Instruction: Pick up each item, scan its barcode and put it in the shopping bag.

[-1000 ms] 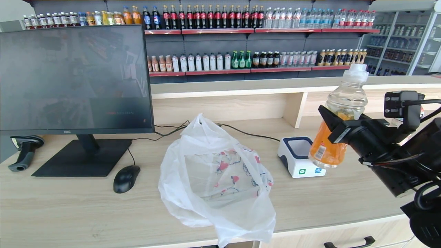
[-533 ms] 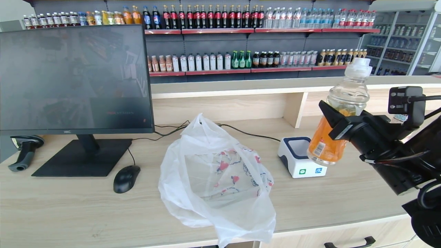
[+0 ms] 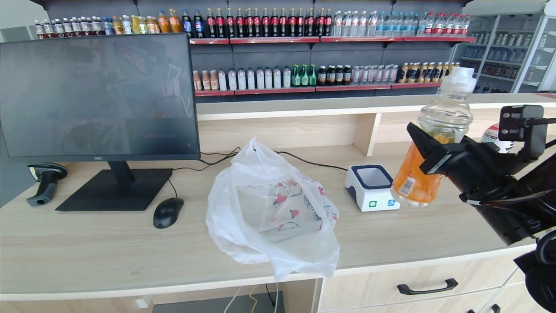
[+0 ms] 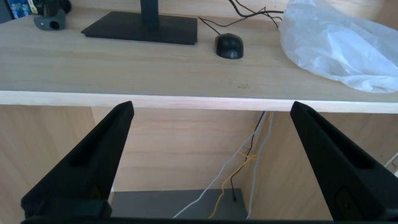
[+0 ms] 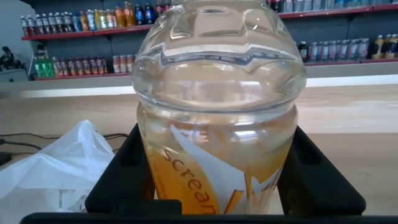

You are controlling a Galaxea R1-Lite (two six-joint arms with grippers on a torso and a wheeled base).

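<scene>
We start with the counter (image 3: 87,252), which runs across the whole scene. The dark monitor (image 3: 95,95) stands on its left part. The white shopping bag (image 3: 269,217) slumps near the middle, its mouth hanging open toward the front, and something printed with red shapes shows through the plastic.

The right gripper (image 3: 425,145) is pressed together on the bottle (image 3: 410,178), clamping it around the upper body below the clear shoulder. The bottle hangs in the air over the right part of the counter. Its long axis is close to upright, with the cap on top and leaning a little to the right. The orange lower half and a small white label patch are turned toward the scanner (image 3: 371,188).

The scanner sits just beside the bottle's base on its left, with its window facing up. The bag lies further left again, so we judge the route as one leftward sweep: bottle, scanner, bag. The right arm is far the nearer to both.

The left gripper (image 4: 208,112) hangs with its fingers spread wide, low in front of the counter edge and holding nothing.

A black mouse (image 3: 167,212) rests between the monitor stand and the bag.
</scene>
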